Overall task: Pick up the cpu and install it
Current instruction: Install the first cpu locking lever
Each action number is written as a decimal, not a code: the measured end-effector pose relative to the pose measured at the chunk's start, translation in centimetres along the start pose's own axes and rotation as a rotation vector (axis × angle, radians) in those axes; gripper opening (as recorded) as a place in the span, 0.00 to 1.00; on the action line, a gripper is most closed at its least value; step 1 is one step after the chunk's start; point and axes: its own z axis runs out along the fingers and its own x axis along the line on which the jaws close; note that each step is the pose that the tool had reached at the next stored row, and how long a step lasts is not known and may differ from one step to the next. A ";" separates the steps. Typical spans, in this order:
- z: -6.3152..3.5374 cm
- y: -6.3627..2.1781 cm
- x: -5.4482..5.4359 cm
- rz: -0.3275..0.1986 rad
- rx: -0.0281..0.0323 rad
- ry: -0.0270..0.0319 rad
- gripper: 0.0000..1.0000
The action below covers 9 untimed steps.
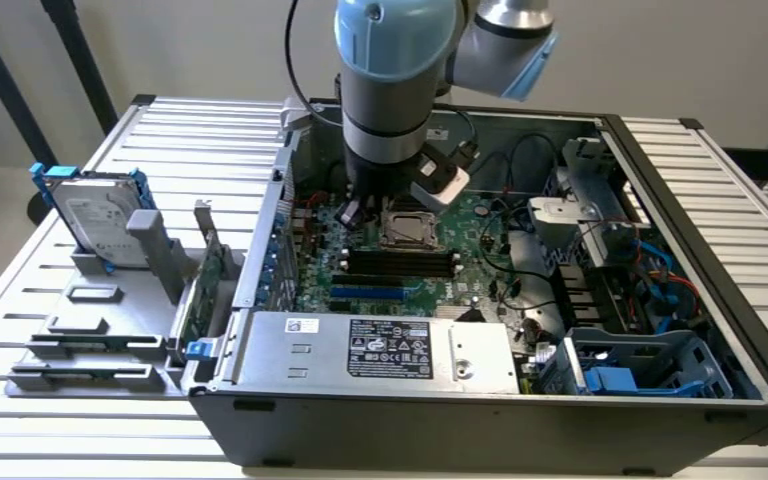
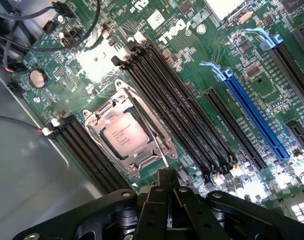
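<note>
The gripper (image 2: 167,192) hangs over the motherboard (image 2: 192,65) with its fingers drawn together, holding nothing. Just beyond the fingertips, the cpu (image 2: 124,136) sits in its socket (image 2: 127,134). Farther out, the exterior view shows the open computer case (image 1: 491,400) on a slatted metal table (image 1: 197,130), against a pale wall.

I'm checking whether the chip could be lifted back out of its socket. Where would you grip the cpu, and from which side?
Judging by its pose, from straight above. The cpu lies flat in the socket frame on the motherboard, its silver top facing up. The metal frame hugs its edges, so side access looks poor; two opposite rims, pinched from overhead, seem the only grip.
</note>
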 end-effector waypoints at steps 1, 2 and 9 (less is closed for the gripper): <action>-0.13 0.02 0.1 0.000 0.0000 -0.0003 0.11; -0.22 0.08 0.2 0.000 0.0001 -0.0005 0.11; -0.72 0.72 0.0 0.001 0.0008 -0.0026 0.11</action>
